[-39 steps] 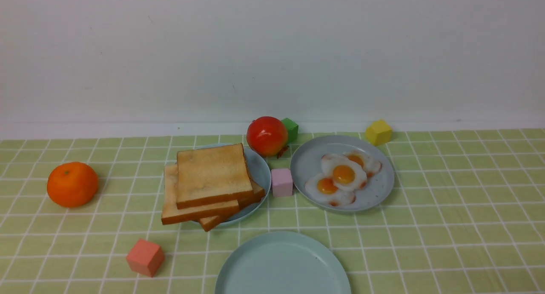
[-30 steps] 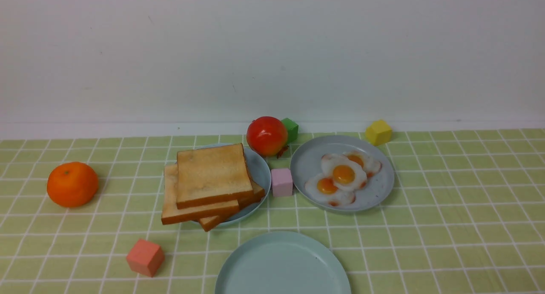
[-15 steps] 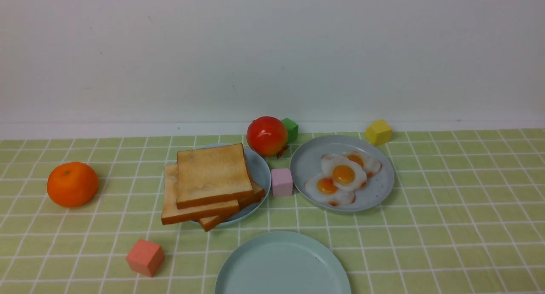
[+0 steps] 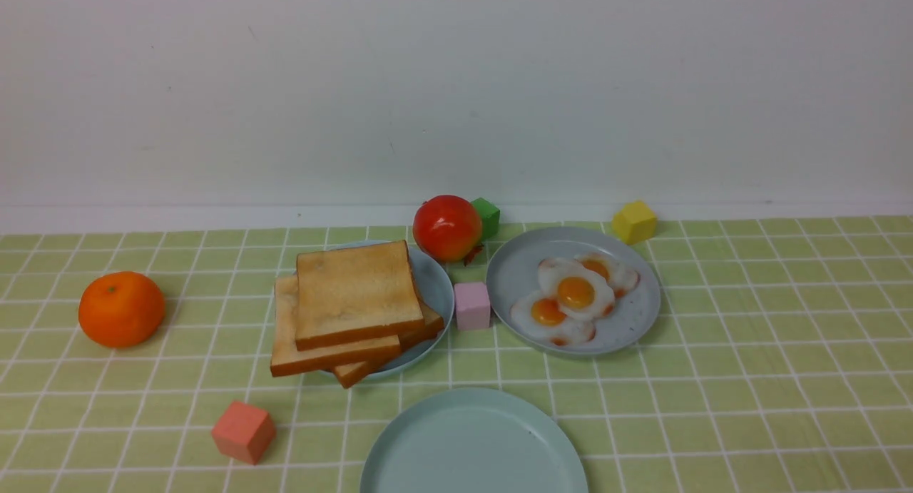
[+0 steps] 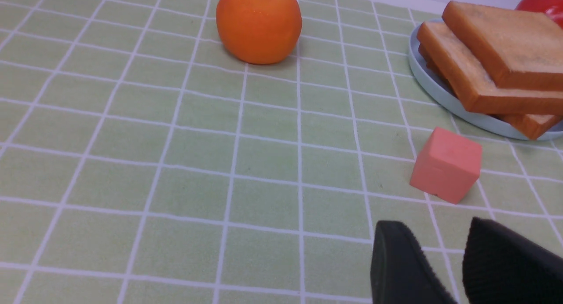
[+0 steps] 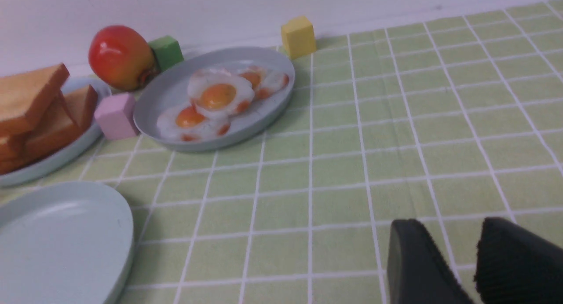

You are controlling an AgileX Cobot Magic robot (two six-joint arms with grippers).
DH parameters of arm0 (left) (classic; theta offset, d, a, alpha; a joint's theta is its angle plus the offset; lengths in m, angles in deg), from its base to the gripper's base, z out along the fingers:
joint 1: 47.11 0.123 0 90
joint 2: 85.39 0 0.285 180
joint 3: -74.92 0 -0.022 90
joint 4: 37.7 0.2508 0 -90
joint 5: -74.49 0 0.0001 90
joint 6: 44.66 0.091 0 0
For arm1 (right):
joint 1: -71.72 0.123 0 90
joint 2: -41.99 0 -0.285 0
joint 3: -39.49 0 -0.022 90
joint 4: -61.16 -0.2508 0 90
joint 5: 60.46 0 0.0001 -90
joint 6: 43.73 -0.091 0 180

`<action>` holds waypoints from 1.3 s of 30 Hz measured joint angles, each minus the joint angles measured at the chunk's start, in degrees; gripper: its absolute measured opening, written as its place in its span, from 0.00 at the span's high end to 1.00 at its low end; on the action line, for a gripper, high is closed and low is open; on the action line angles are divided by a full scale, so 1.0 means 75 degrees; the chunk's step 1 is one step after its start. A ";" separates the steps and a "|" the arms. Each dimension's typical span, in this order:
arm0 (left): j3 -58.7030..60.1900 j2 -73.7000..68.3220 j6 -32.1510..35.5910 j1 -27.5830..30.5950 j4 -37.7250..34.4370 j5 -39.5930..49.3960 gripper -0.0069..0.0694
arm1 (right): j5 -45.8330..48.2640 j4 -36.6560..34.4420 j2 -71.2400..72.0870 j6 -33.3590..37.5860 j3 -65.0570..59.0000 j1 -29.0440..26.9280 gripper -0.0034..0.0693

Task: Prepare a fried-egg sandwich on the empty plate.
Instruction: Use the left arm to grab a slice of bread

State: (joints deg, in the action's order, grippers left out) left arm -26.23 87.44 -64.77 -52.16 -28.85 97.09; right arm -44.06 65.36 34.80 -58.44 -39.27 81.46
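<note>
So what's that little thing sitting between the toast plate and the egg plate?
A pink cube, in the front view, between the toast plate and the egg plate.

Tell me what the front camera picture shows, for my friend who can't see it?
An empty mint plate sits nearest, on a green checked tablecloth. Behind it are a plate of stacked toast and a plate of three fried eggs, with fruit and coloured blocks around.

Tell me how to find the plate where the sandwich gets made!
Start at the green checked tablecloth and find the three round plates. Two sit farther back, side by side: one piled with toast, one holding fried eggs. The sandwich plate is the one nearest the front edge, in the middle; it is bare and slightly greener than the other two.
</note>
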 joint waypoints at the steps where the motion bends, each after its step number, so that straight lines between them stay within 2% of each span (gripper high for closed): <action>1: 0.0000 0.0000 0.0000 0.0000 0.0059 0.0000 0.60 | -0.0266 0.0000 0.0000 0.0000 0.0000 0.0000 0.63; 7: 0.0000 0.0000 0.0000 0.0000 0.0157 -0.0060 0.60 | -0.1348 -0.0010 0.0000 -0.0240 0.0000 0.0000 0.63; 14: 0.0000 0.0000 0.0000 0.0000 0.0157 -0.1834 0.60 | -0.3104 -0.0033 0.0000 -0.1541 0.0000 0.0000 0.63; 15: 0.0000 0.0000 0.0000 0.0000 0.0157 -0.1893 0.60 | -0.3177 -0.0033 0.0000 -0.1571 0.0000 0.0000 0.63; 17: 0.0000 0.0000 0.0000 0.0000 0.0157 -0.2532 0.60 | -0.4257 0.0013 0.0000 -0.1746 0.0000 0.0000 0.63; 20: 0.0000 0.0000 0.0000 0.0000 0.0157 -0.2767 0.60 | -0.5136 0.0090 0.0000 -0.1790 0.0043 0.0000 0.63; 23: 0.0009 0.0000 0.0000 0.0000 0.0204 -0.2957 0.60 | -0.5369 0.0141 0.0000 -0.1805 0.0379 0.0000 0.63; 28: 0.0022 0.0000 -0.0674 0.0000 -0.0021 -0.4877 0.60 | -0.5086 0.0141 -0.0086 -0.1805 0.1473 0.0000 0.63; 29: 0.0003 0.0000 -0.1130 0.0000 -0.0329 -0.6260 0.60 | -0.4620 0.0141 -0.0347 -0.1805 0.2205 0.0000 0.63; 30: 0.0003 0.0000 -0.1173 0.0000 -0.0329 -0.6388 0.60 | -0.4551 0.0141 -0.0347 -0.1805 0.2295 0.0000 0.63; 31: -0.0214 0.0000 -0.1382 0.0000 -0.0732 -0.7059 0.60 | -0.4009 0.0141 -0.0699 -0.1805 0.3033 0.0000 0.63; 33: -0.0756 0.0000 -0.1480 0.0000 -0.1332 -0.7448 0.60 | -0.3183 0.0141 -0.1226 -0.1805 0.3793 0.0000 0.63; 34: -0.0909 -0.0012 -0.1481 0.0000 -0.1483 -0.7480 0.60 | -0.2990 0.0141 -0.1354 -0.1805 0.3987 0.0000 0.63; 36: -0.2003 -0.0301 -0.1394 0.0000 -0.2405 -0.7321 0.60 | -0.1849 0.0205 -0.2188 -0.1805 0.5216 0.0000 0.63; 37: -0.2711 -0.0566 -0.1277 0.0000 -0.2821 -0.6862 0.60 | -0.1191 0.0282 -0.2612 -0.1805 0.5742 0.0000 0.63; 38: -0.2811 -0.0667 -0.1259 0.0000 -0.2949 -0.6771 0.60 | -0.1096 0.0293 -0.2750 -0.1805 0.5826 0.0000 0.63; 39: -0.3418 -0.1001 -0.1124 0.0000 -0.3250 -0.5986 0.60 | -0.0482 0.0372 -0.3234 -0.1805 0.6420 0.0000 0.63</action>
State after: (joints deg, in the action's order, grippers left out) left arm -51.86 79.93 -73.20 -52.16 -53.22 52.20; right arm -47.68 68.15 10.54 -71.98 8.88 81.46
